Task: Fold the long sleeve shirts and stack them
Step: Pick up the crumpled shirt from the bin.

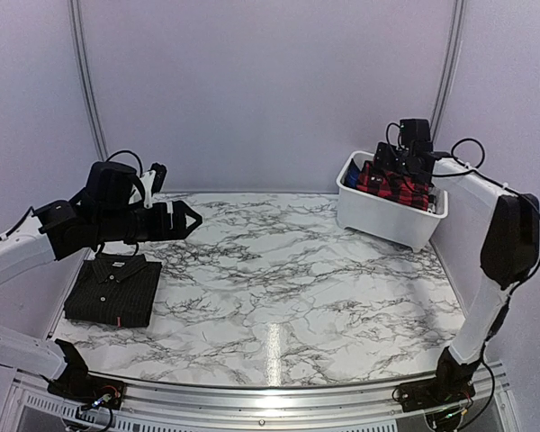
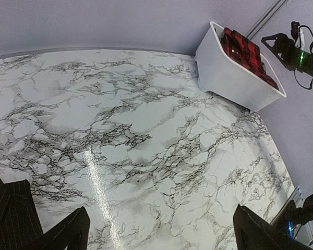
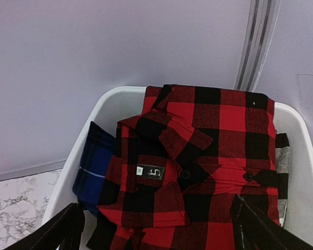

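Observation:
A black pinstriped long sleeve shirt (image 1: 112, 288) lies folded on the marble table at the left, its edge also showing in the left wrist view (image 2: 8, 213). My left gripper (image 1: 184, 219) hovers open just right of and above it, with only bare marble between its jaws (image 2: 161, 239). The red-and-black check flannel shirt (image 3: 198, 172) lies folded, collar up, in the white bin (image 1: 391, 216) at the back right. My right gripper (image 3: 156, 229) hangs open directly over the flannel (image 1: 396, 186), holding nothing.
A blue plaid garment (image 3: 96, 166) sits under the flannel at the bin's left side. The bin's rim (image 3: 109, 104) stands near the back wall and a metal corner post (image 3: 258, 41). Marble tabletop (image 1: 279, 270) stretches between the two shirts.

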You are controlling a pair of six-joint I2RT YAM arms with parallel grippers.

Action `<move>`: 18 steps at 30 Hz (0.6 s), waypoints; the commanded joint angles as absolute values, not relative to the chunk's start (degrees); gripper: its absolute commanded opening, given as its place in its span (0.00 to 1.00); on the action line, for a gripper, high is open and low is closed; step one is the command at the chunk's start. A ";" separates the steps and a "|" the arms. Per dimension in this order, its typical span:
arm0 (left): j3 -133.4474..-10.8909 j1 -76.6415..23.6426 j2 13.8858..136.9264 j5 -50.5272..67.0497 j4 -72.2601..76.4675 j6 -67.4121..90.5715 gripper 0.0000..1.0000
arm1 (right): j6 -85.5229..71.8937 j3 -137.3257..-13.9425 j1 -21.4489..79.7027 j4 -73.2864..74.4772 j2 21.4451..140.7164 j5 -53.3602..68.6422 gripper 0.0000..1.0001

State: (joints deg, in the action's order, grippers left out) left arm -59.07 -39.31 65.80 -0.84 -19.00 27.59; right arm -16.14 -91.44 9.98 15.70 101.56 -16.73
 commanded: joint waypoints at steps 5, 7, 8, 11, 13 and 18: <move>-59.68 -38.85 62.02 -0.18 -22.31 27.34 0.99 | -12.82 -108.24 7.43 20.91 118.61 -17.56 0.93; -59.63 -38.85 61.94 -0.18 -22.52 27.86 0.99 | -12.86 -110.93 6.77 21.18 121.98 -19.45 0.93; -59.60 -38.84 61.87 -0.18 -22.60 28.14 0.99 | -12.91 -112.30 6.47 21.54 123.77 -19.80 0.93; -59.39 -38.85 61.50 -0.22 -22.62 28.84 0.99 | -12.71 -116.66 5.95 22.90 128.70 -20.53 0.92; -59.24 -38.85 61.44 -0.79 -22.59 29.37 0.99 | -12.58 -119.28 5.95 24.10 131.89 -20.23 0.88; -59.07 -38.85 61.76 -1.53 -22.62 30.48 0.99 | -12.02 -121.62 5.87 24.06 133.71 -18.92 0.72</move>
